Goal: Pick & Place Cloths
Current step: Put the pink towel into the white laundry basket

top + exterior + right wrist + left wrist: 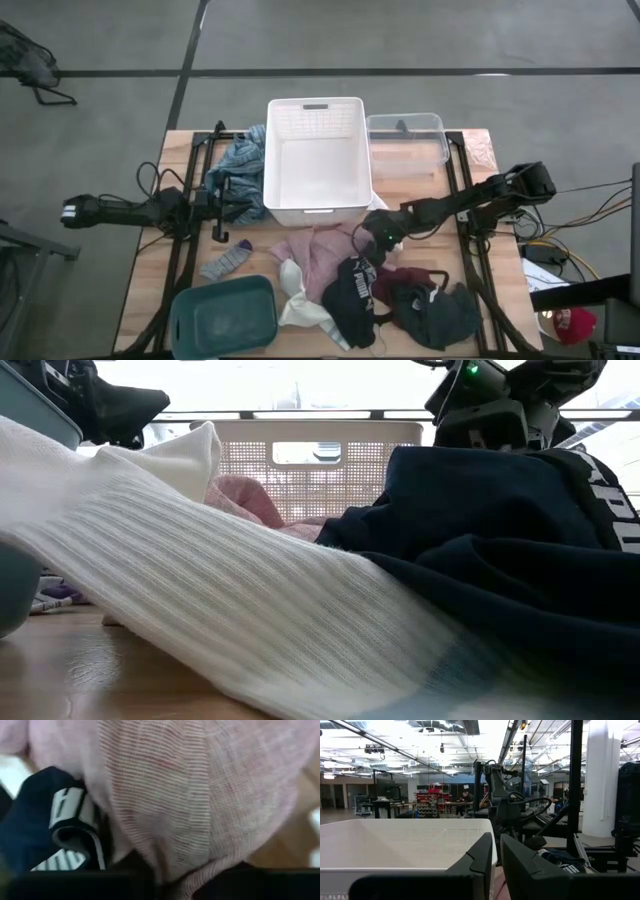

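Note:
The pink cloth (315, 255) lies spread on the table in front of the white basket (315, 155) and fills the right wrist view (190, 795). My right gripper (377, 236) is down at its right edge, shut on it. Around it lie a black cloth with white lettering (355, 290), a white cloth (300, 300), a maroon and dark grey heap (430, 305) and a grey sock (228, 262). A blue-grey cloth (240, 170) rests against the basket's left wall. My left gripper (215, 205) waits beside it, shut to a narrow slit (497, 865) and holding nothing. My right gripper has a gathered fold of the pink cloth (175, 875) pinched between its two fingers, near the cloth's right edge. It comes slanting down from the table's right side. The rest of the cloth (310, 260) lies slack on the table, bulging up in front of the fingers.
A clear plastic tub (405, 140) stands right of the basket and a teal bin (222, 315) sits at the near left corner. In the low view the white ribbed cloth (250, 590) and the black cloth (500, 530) block most of the table.

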`<state>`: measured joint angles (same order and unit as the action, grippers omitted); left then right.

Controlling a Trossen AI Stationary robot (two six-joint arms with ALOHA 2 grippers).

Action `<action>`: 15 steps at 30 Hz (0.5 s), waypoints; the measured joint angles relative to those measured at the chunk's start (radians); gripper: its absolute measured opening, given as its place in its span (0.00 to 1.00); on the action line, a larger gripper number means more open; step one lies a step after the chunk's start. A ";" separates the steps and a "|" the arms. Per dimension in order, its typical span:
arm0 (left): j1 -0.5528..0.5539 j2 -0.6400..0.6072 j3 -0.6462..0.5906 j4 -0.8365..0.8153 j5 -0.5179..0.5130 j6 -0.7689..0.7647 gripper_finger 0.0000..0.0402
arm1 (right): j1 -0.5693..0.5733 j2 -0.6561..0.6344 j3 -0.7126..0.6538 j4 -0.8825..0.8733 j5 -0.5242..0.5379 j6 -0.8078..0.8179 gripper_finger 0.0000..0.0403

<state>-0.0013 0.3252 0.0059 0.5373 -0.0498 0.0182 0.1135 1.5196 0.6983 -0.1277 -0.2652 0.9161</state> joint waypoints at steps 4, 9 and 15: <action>0.000 0.000 0.000 0.000 0.000 0.000 0.11 | 0.000 -0.031 0.000 0.035 -0.032 0.012 0.05; 0.000 0.000 0.000 0.000 0.000 0.000 0.11 | 0.000 -0.105 0.010 0.055 -0.033 0.019 0.05; 0.000 0.000 0.000 -0.007 -0.001 0.000 0.11 | -0.002 -0.219 0.058 0.057 -0.020 -0.009 0.05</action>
<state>-0.0013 0.3254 0.0059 0.5301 -0.0503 0.0185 0.1113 1.3010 0.7559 -0.0706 -0.2854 0.9072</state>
